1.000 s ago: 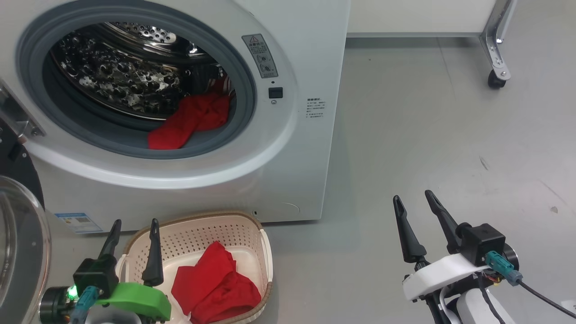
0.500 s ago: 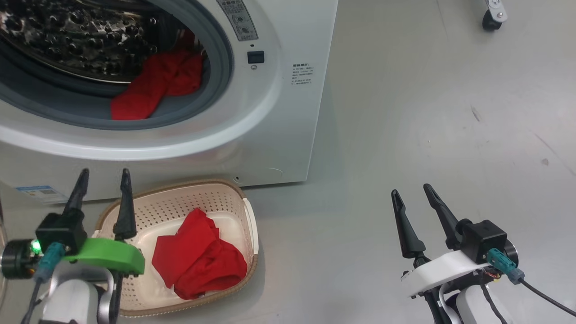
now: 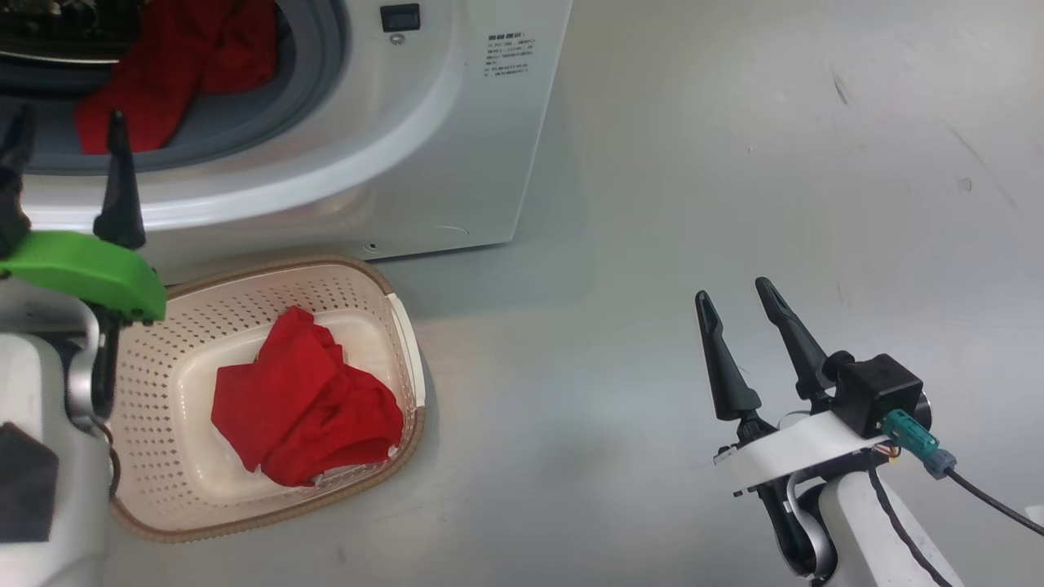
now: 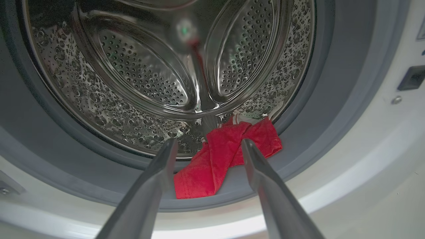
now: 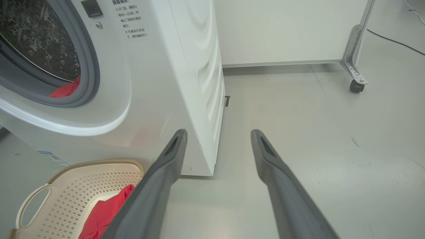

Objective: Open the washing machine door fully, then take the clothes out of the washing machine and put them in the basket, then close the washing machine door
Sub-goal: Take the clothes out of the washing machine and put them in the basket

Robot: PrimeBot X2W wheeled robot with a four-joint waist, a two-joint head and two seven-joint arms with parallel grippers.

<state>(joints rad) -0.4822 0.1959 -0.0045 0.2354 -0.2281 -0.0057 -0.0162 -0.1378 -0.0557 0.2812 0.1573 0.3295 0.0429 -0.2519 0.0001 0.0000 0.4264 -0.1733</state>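
The washing machine (image 3: 457,122) stands open at the upper left; its door is out of view. A piece of the red clothes (image 3: 155,73) hangs from the drum over the grey gasket. My left gripper (image 3: 69,118) is open in front of that opening. In the left wrist view its fingers (image 4: 156,179) frame the red clothes (image 4: 225,156) from short of the gasket, touching nothing. More red clothes (image 3: 302,408) lie in the cream basket (image 3: 359,281) on the floor below the machine. My right gripper (image 3: 732,291) hovers open and empty over bare floor at the right.
The steel drum (image 4: 142,76) looks bare apart from the red piece at its front lip. In the right wrist view my right gripper (image 5: 218,132) points past the machine's corner (image 5: 199,99); a white partition on a castor leg (image 5: 357,84) stands behind.
The head camera has tilted down and to the right, shifting the whole picture. My left gripper has moved from beside the basket to the drum opening. The right gripper has come down a little.
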